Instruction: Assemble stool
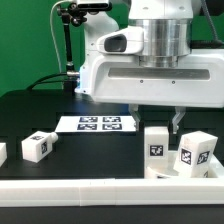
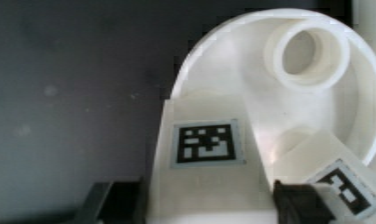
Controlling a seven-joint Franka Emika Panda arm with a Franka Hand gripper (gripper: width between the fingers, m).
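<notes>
In the wrist view my gripper [image 2: 211, 197] is shut on a white blocky stool leg [image 2: 208, 110] with a square tag facing the camera. The dark fingers [image 2: 124, 200] press on both its sides. The leg lies against the round white seat [image 2: 256, 40], whose hole shows just beyond it. A second tagged leg [image 2: 350, 184] shows at the edge beside one finger. In the exterior view the gripper [image 1: 160, 122] is low at the right, over the held leg [image 1: 157, 140], with another tagged leg [image 1: 196, 150] beside it. A loose leg [image 1: 38, 146] lies at the exterior view's left.
The marker board [image 1: 95, 124] lies flat on the black table behind the parts. A long white border rail [image 1: 70, 187] runs along the front. A white piece [image 1: 2, 152] is cut off at the exterior view's left edge. A black stand [image 1: 68, 45] rises at the back.
</notes>
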